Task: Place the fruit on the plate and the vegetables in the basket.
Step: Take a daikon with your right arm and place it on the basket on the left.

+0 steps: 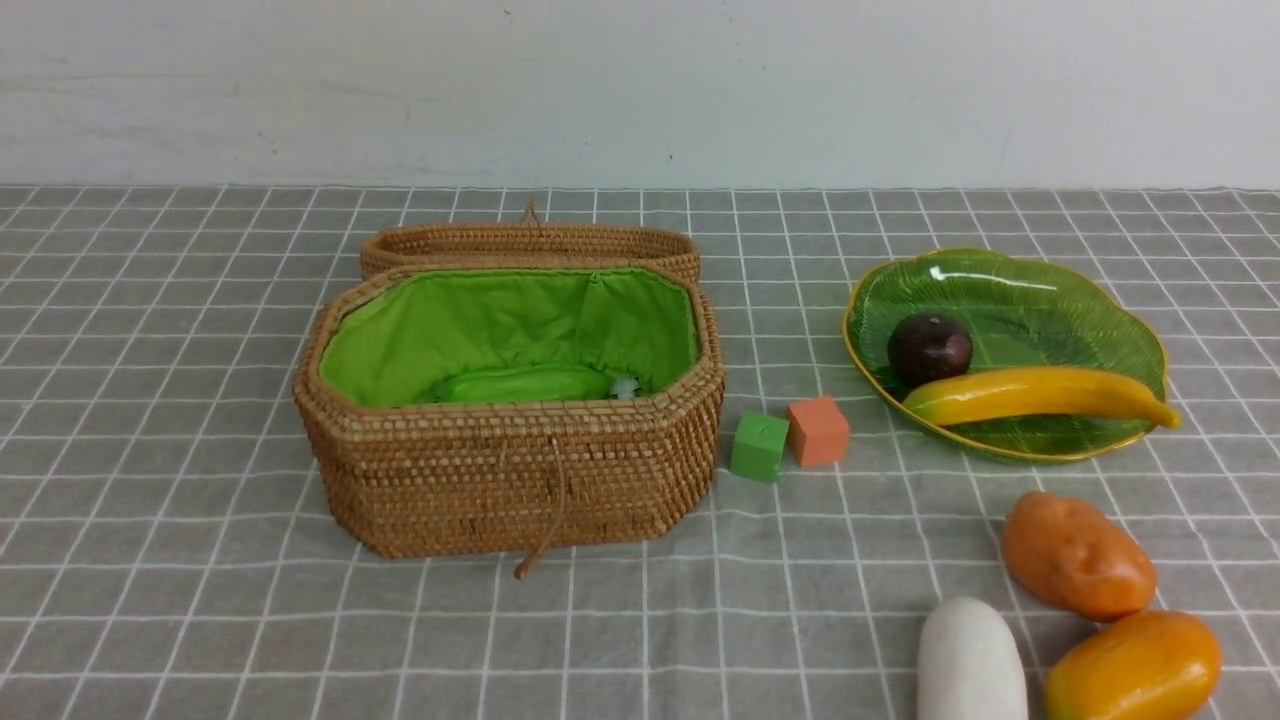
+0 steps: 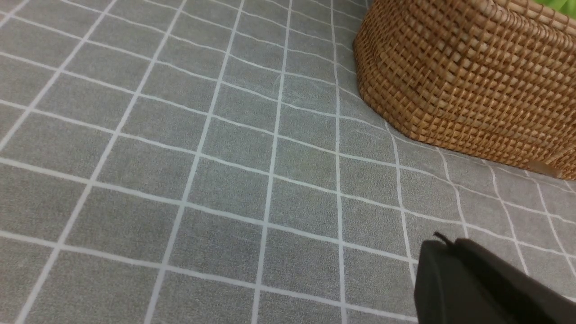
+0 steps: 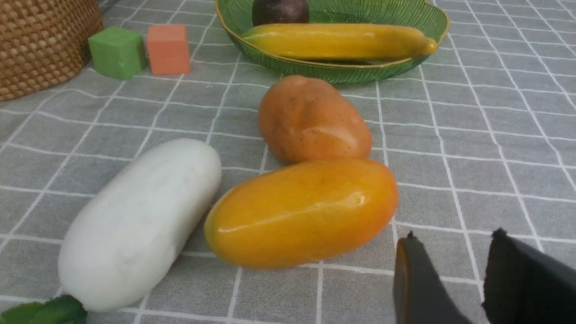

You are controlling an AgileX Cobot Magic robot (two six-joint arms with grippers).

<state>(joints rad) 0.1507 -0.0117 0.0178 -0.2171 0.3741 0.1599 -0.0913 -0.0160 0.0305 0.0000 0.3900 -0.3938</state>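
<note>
The wicker basket (image 1: 510,470) stands open, a light green pod (image 1: 525,383) lying in its green lining. On the green glass plate (image 1: 1090,300) rest the banana (image 1: 1040,395) and the dark plum (image 1: 929,346). A potato (image 1: 1078,555), a white radish (image 1: 970,665) and an orange-yellow oval piece (image 1: 1135,668) lie on the cloth at the front right. My right gripper (image 3: 454,236) is open and empty, just beside the oval piece (image 3: 301,211). My left gripper (image 2: 443,243) is shut on nothing, low over the cloth near the basket's wall (image 2: 472,76). Neither gripper shows in the front view.
A green cube (image 1: 759,446) and an orange cube (image 1: 818,431) sit between basket and plate. The basket's lid (image 1: 530,245) lies back behind it, and a cord loop (image 1: 545,520) hangs down its front. A grey checked cloth covers the table.
</note>
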